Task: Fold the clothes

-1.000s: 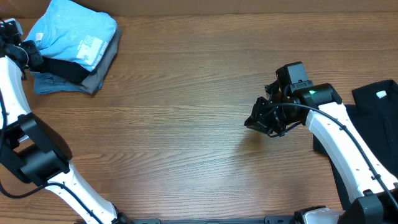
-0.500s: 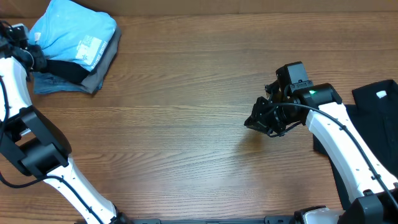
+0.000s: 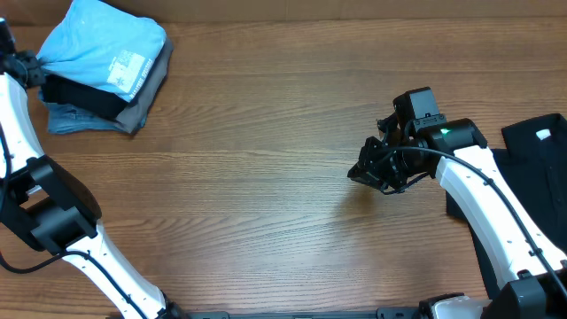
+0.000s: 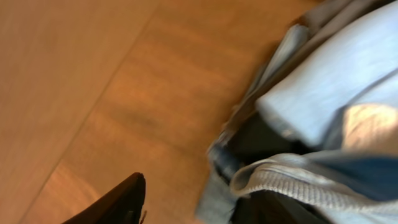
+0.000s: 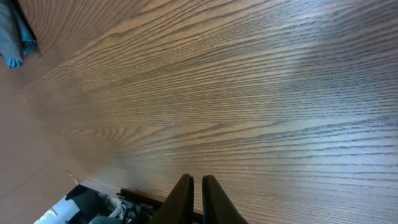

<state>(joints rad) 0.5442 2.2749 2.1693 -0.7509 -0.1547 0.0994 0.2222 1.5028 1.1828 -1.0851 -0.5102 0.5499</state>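
Note:
The clothes form a folded stack at the table's far left: a light blue T-shirt (image 3: 106, 44) with white lettering lies on top of black (image 3: 84, 96) and grey layers. My left gripper (image 3: 28, 67) is at the stack's left edge, open; in the blurred left wrist view the left gripper (image 4: 196, 200) has bare table between its fingers, and a grey ribbed hem (image 4: 292, 180) lies over the right finger. My right gripper (image 3: 366, 174) hovers shut and empty over bare wood mid-right; the right gripper (image 5: 198, 182) has its fingers pressed together. A black garment (image 3: 523, 168) with a white label lies at the right edge.
The wooden table (image 3: 266, 177) stretches between the stack and the black garment. The right arm (image 3: 483, 195) passes over the black garment's left side. A bit of blue cloth (image 5: 15, 31) shows at the far corner of the right wrist view.
My left gripper has drawn back to the left from the stack's edge, and its jaws have opened. The right arm has not moved.

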